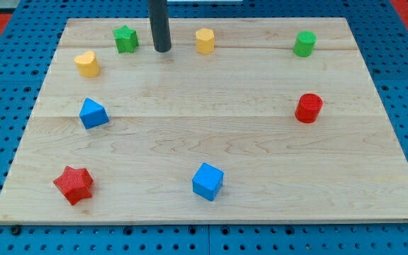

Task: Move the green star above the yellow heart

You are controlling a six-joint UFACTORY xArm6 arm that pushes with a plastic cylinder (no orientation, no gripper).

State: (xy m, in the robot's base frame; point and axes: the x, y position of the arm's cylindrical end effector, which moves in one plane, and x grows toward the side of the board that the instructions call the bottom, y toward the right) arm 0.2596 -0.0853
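Note:
The green star (125, 38) lies near the top left of the wooden board (211, 134). The yellow heart (86, 64) lies just below it and to its left. My tip (161, 50) rests on the board to the right of the green star, a short gap apart from it, and left of a yellow hexagon block (205, 40).
A green cylinder (304, 44) is at the top right. A red cylinder (308, 108) is at the right. A blue triangular block (93, 113) is at the left. A red star (74, 184) is at the bottom left. A blue cube (207, 181) is at the bottom middle.

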